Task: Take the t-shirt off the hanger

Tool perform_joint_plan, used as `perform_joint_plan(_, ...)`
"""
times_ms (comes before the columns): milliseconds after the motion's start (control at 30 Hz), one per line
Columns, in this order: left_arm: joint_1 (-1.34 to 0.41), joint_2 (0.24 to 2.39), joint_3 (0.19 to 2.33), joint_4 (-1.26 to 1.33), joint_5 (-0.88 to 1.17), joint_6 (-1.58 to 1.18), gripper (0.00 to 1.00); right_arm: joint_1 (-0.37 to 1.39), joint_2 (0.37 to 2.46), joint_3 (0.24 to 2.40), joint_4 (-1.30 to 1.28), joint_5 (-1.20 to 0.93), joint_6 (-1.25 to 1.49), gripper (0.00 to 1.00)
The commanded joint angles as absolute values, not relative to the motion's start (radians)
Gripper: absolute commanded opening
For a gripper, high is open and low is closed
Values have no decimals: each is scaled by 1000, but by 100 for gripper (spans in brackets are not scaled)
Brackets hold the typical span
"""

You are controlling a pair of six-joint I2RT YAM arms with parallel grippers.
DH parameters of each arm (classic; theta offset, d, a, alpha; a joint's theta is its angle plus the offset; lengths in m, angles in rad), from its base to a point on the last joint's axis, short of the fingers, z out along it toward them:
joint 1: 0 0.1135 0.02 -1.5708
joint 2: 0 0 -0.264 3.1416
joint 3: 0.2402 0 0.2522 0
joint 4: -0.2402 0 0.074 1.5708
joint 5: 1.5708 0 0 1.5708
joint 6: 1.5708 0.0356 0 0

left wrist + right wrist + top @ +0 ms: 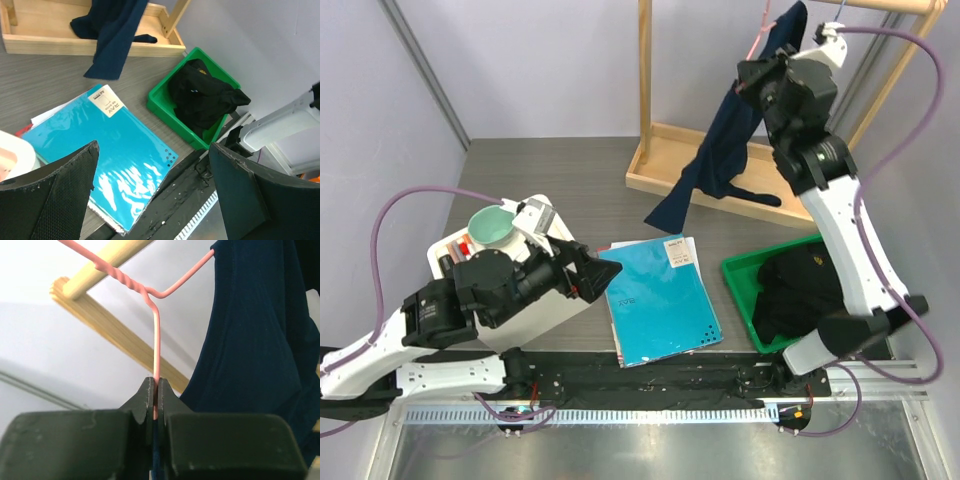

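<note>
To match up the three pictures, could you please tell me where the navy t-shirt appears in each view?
Top external: the navy t-shirt hangs at upper right, draping onto the wooden rack.
Left wrist: navy t-shirt at top centre, over the wooden rack.
Right wrist: navy t-shirt fills the right side, beside the pink hanger.
Shared landmark: the wooden rack.

Overhead view, wrist close-ups (t-shirt (723, 150) shared)

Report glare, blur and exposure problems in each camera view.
Top external: evenly lit, right arm motion-blurred, soft sheen on the metal strip at the near edge. Left wrist: white glare streaks on the teal folder; the left end effector shows dark at the bottom corners. Right wrist: wall blown out bright, wooden rail soft, pink hanger crisp.
</note>
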State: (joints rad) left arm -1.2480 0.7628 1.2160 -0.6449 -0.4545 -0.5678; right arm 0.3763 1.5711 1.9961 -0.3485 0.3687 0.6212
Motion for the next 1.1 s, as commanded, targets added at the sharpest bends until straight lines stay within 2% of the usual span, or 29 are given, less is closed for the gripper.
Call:
perform_joint_plan(0, -1247, 810, 1288, -603, -417, -543, 90, 373, 1402, 1832, -285, 258, 606, 1)
perform_joint_plan(233, -1247, 880, 1362, -563, -407, -499, 89, 367, 1223, 1585, -314, -15, 460, 1)
perform_joint_plan(367, -1246, 955, 1472, -543, -413, -414, 79, 357, 1152, 1516, -328, -127, 413, 1)
perform_joint_plan(467, -1209, 1058, 1607, -572, -410, -384, 80, 354, 1135, 1506, -354, -213, 419, 1)
perform_joint_plan(633, -1076, 1264, 1799, -595, -235, -357, 87, 353, 1123, 1476, -361, -299, 501, 1)
perform_joint_plan(767, -951, 1370, 1900, -546, -124, -359, 88, 354, 1140, 1470, -339, -383, 578, 1)
perform_joint_plan(933, -896, 1465, 1927, -401, -116, -319, 76, 353, 1160, 1460, -310, -428, 633, 1)
perform_joint_plan(1067, -882, 1511, 1924, -342, -155, -287, 73, 354, 1161, 1451, -304, -449, 644, 1)
